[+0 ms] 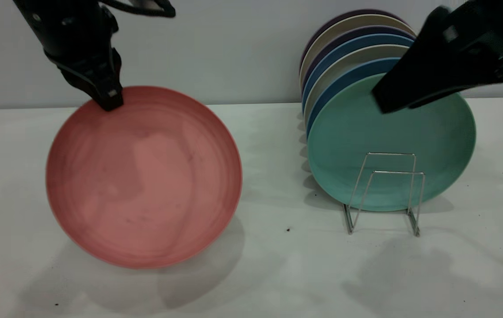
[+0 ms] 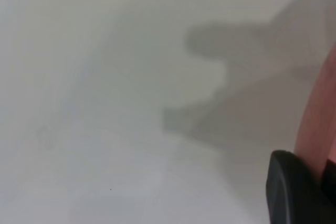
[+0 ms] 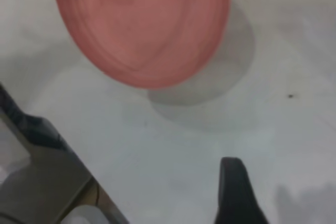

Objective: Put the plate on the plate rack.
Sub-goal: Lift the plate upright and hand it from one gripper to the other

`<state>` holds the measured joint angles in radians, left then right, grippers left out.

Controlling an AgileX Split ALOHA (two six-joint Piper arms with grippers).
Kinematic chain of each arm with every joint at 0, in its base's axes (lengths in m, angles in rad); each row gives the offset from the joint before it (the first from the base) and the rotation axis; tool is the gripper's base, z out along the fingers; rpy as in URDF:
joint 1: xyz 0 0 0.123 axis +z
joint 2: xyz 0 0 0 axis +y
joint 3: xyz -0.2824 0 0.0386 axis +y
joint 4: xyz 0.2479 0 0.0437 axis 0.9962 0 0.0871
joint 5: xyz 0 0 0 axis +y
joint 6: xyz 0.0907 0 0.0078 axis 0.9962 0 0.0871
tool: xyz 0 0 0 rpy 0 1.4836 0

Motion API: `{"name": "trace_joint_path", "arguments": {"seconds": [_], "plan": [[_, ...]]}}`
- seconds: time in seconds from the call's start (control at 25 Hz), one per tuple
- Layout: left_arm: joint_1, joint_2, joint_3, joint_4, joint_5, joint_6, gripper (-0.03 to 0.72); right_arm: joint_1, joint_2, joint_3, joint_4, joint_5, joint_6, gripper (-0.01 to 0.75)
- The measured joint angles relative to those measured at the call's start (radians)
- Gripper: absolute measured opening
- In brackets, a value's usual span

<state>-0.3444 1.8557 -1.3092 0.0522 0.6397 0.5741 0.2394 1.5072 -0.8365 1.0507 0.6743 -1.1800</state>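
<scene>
At the left of the exterior view, the left pincer (image 1: 109, 100) comes down from the upper corner and is clamped on the top edge of the plate (image 1: 143, 176), which hangs tilted off the bench with its salmon-pink face toward the camera and faint dark smudges across it. The plate's lower edge is clear of the white bench (image 1: 278, 274) and its shadow spreads beneath and to the right. In the left wrist view a black fingertip (image 2: 294, 190) presses against the pink rim of the plate (image 2: 317, 124), with bare bench beside it. A small dark speck (image 1: 287, 229) lies on the bench between the plate and the plate rack (image 1: 386, 194), and the 2 are well apart. The rack is a low silvery wire frame with 2 empty trapezoid loops at its front; behind them a mint-green plate (image 1: 393, 137) stands upright, and behind that a row of blue, cream and dark purple plates (image 1: 348, 48) leans back toward the wall. The right pincer (image 1: 384, 99) hangs in front of the upper edge of the green plate; its jaws are part open, though only 1 dark fingertip (image 3: 239, 192) shows in the right wrist view above the bench, with the pink plate (image 3: 142, 24) farther off.
</scene>
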Motion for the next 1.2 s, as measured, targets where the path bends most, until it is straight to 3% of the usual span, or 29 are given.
{"name": "trace_joint_path", "arguments": {"seconds": [0.36,0.6,0.92,1.04,1.2], "plan": [[-0.107,-0.132,0.032,-0.183,0.03,0.159,0.014,0.158,0.104,-0.025,0.036,-0.078,-0.051,0.516],[-0.156,-0.164,0.034,-0.201,0.058,0.184,0.014,0.17,0.158,-0.084,0.058,-0.099,-0.051,0.518],[-0.159,-0.164,0.035,-0.29,0.061,0.241,0.014,0.17,0.241,-0.143,0.112,-0.083,-0.051,0.511],[-0.159,-0.164,0.035,-0.318,0.061,0.281,0.014,0.17,0.277,-0.155,0.12,-0.061,-0.051,0.445],[-0.159,-0.164,0.035,-0.318,0.062,0.291,0.017,0.17,0.286,-0.158,0.115,-0.046,-0.053,0.2]]}}
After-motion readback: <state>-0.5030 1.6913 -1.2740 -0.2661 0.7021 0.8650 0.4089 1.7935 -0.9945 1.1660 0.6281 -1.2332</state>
